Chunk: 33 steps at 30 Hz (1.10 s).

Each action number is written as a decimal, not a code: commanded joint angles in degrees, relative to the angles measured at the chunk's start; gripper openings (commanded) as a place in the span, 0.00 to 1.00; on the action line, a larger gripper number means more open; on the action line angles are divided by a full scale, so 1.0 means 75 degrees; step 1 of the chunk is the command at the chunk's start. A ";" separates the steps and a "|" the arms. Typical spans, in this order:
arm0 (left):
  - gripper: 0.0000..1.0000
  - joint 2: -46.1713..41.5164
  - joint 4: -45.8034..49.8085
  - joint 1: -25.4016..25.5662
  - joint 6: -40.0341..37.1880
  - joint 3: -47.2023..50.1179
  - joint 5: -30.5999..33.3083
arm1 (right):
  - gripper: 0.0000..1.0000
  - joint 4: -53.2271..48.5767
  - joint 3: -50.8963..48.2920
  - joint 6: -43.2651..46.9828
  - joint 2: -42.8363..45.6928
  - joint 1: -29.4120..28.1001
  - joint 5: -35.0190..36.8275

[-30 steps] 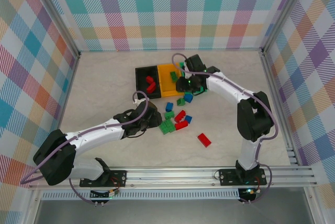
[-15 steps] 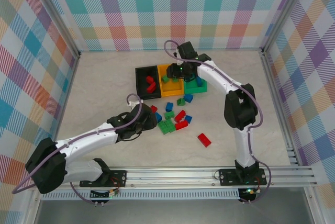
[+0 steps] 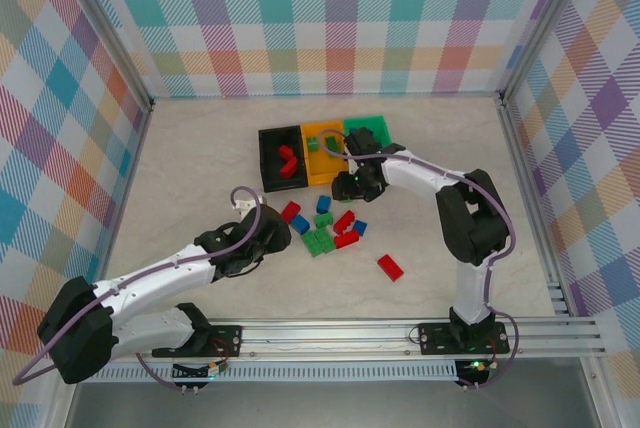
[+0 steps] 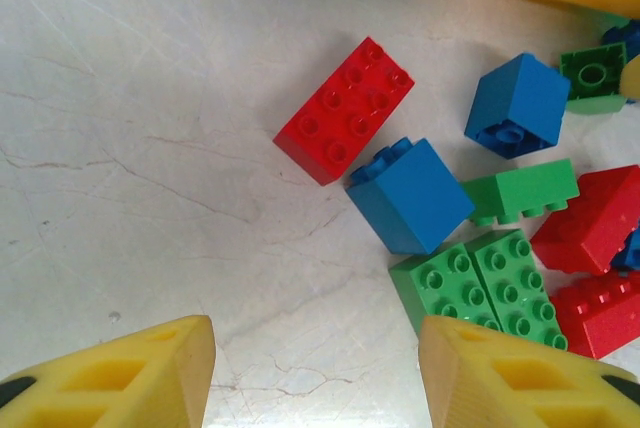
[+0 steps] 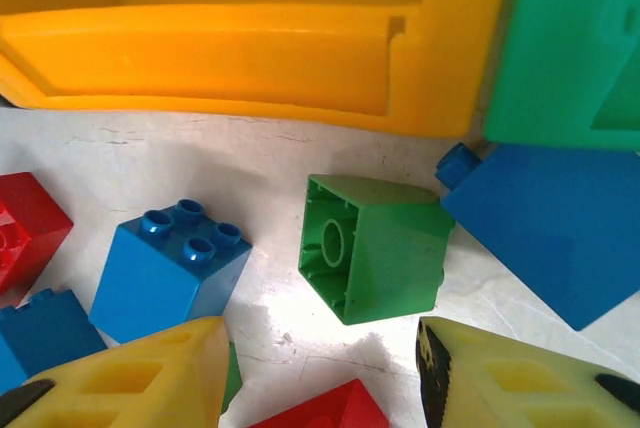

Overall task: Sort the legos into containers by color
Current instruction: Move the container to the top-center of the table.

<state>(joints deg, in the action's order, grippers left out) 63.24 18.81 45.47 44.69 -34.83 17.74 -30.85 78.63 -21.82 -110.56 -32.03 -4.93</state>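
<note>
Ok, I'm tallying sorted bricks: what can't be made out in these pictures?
- Top view: the right arm covers the near edge of the green bin and anything beneath.
- Top view: that bin's contents, too small to tell.
- Right wrist view: the inside of the orange bin, cut off by the top edge.
- Left wrist view: red bricks, cut by the right edge.

Right wrist view: you lose the orange-yellow bin (image 5: 250,58) past the top edge and the green bin (image 5: 570,48) past the right. Red brick (image 5: 25,228) clipped at left, blue brick (image 5: 560,223) at right.
</note>
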 commanded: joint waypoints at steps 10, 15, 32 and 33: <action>0.57 -0.0165 0.0016 0.0079 0.0233 0.0167 0.0065 | 0.56 0.0060 0.0050 -0.0495 -0.0395 -0.0042 0.0772; 0.57 -0.0398 0.0082 0.0079 0.0285 0.0354 0.0129 | 0.56 0.0078 0.0230 -0.0477 -0.0651 -0.0042 0.0716; 0.57 -0.0740 0.0246 0.0083 0.0312 0.0507 0.0256 | 0.54 -0.0116 0.0432 -0.0436 -0.1150 -0.0311 0.0797; 0.57 -0.0746 0.0253 0.0087 0.0317 0.0504 0.0263 | 0.53 -0.0122 0.0351 -0.0429 -0.1089 -0.0323 0.0835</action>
<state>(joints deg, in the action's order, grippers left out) 58.63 19.51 45.47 45.91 -31.99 18.17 -28.38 84.40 -24.82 -117.16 -33.69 1.54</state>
